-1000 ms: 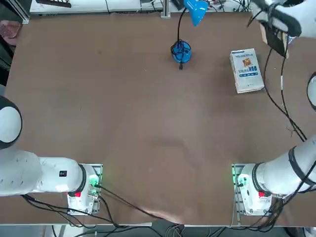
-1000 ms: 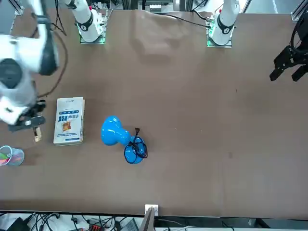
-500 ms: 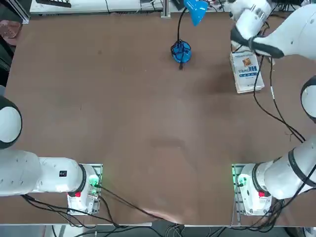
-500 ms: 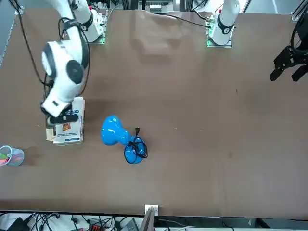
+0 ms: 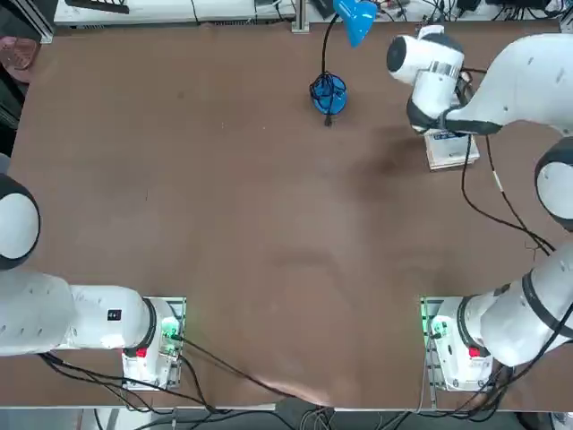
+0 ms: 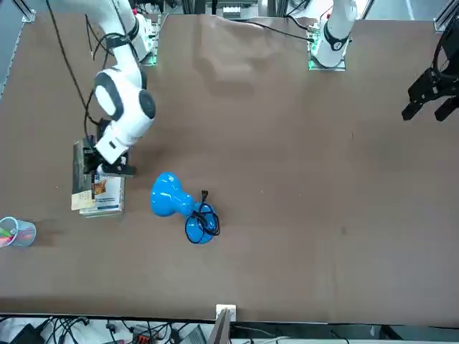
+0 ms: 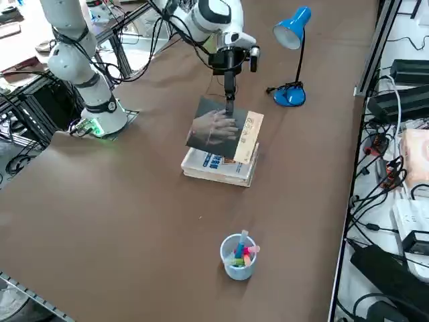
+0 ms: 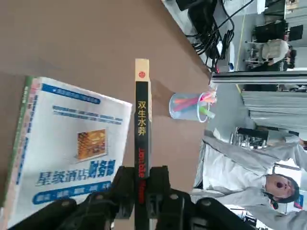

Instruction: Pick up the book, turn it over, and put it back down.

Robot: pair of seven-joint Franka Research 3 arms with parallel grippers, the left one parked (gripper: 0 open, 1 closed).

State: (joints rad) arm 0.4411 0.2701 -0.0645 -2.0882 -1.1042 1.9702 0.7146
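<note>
My right gripper (image 7: 229,102) is shut on the book (image 7: 216,130) and holds it tilted up on edge. Its dark grey cover with the pale hand-like image faces the right side camera. In the wrist view the fingers (image 8: 125,184) clamp the book's black spine (image 8: 141,134), which has white characters and a cream end. The held book (image 6: 81,172) hangs just above a second book (image 7: 216,168), a white one with blue characters, lying flat on the table (image 7: 120,201). From overhead the arm hides the gripper, and only the white book's (image 5: 452,150) near end shows.
A blue desk lamp (image 5: 329,92) (image 7: 292,40) stands left of the books, at the far side of the table. A clear cup of coloured pens (image 7: 238,256) (image 6: 16,232) sits beyond the books near the table's right edge. A person (image 8: 240,165) is beyond that edge.
The right arm has moved from beside the white book to over it, bringing the dark book with it. The white book and the lamp have not moved.
</note>
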